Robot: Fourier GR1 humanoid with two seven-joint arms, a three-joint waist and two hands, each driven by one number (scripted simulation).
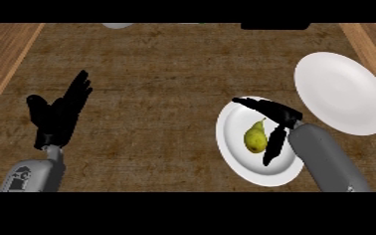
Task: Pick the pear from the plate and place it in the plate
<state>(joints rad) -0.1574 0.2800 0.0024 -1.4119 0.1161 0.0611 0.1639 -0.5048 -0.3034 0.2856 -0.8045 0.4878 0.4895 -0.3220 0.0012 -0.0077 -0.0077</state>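
Right hand (275, 124) spread wide around the pear (255, 136), not gripping yet; closing off-centre could roll it across the plate (231, 152).

Kitchen, brown counter (161, 79), white plates (337, 92)

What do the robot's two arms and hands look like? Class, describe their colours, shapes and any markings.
Both forearms are smooth grey cylinders entering from the lower edge. The left forearm carries a small dark marking on its casing and narrows to a thin metallic wrist. Each ends in a black hand with slim fingers and a thumb: the left hand and the right hand. No cables or sleeves show.
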